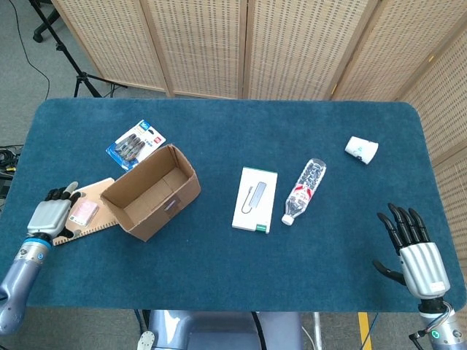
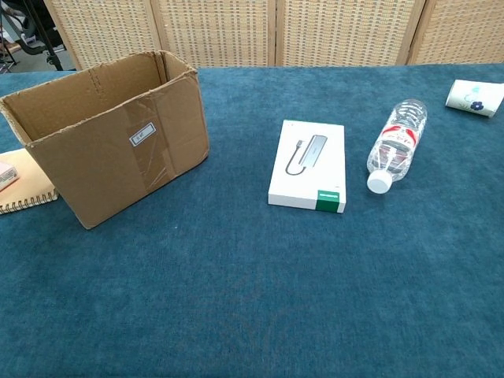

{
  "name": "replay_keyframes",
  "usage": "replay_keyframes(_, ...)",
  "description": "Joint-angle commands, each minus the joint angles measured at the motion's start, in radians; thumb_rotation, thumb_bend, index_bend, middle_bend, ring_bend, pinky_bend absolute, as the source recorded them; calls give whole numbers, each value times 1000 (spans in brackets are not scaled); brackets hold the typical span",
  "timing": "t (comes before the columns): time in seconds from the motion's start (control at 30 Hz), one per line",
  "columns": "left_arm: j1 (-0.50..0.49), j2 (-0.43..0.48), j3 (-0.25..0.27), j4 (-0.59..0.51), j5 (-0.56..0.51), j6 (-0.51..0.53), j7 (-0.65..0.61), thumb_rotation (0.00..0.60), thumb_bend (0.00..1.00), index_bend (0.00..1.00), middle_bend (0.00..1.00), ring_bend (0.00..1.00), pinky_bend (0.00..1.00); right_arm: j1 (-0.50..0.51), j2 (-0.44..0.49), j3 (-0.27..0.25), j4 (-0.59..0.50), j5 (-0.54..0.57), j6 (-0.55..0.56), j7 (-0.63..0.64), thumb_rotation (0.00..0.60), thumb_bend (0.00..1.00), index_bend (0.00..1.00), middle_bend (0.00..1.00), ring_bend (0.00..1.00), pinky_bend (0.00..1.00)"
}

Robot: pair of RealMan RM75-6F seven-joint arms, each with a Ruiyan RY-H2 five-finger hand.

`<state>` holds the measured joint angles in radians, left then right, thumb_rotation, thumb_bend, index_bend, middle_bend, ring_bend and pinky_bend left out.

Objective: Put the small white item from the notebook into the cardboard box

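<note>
My left hand (image 1: 51, 216) sits over the near edge of the notebook (image 1: 98, 191), fingers loosely spread and holding nothing, with the small white item (image 1: 82, 211) just beside them at two o'clock. My right hand (image 1: 412, 251) idles spread at the table's five o'clock. I judge a careless close could shove the item off the pad, or knock the cardboard box (image 1: 150, 191) standing just beyond.

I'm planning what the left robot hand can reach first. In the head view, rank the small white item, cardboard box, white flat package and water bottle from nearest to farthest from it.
From the left robot hand:
1. Small white item, right beside it on the notebook.
2. Cardboard box, just to its right.
3. White flat package, mid-table.
4. Water bottle, right of the package.
</note>
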<state>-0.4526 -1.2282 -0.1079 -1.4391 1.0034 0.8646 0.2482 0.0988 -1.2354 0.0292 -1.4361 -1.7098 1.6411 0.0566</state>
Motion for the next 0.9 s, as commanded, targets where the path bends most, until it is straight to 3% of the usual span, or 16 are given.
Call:
replay_keyframes(0.03,-5,22,19,-36,-50,-5,53,600,203,186,0,0,0,0,0,-1,1,-2,2,1,600,131,79,0,0,0)
replay_keyframes(0.37,-50,-12,31,-11,-108,-24,124,600,203,130,0,0,0,-2,0,-2,-1,-2,3,-1,600,131,79,0,0,0)
replay_keyframes(0.9,-89,-79,31,55,-132,-21,138,600,203,129,0,0,0,-2,0,1,4,1,8,10,600,132,79,0,0,0)
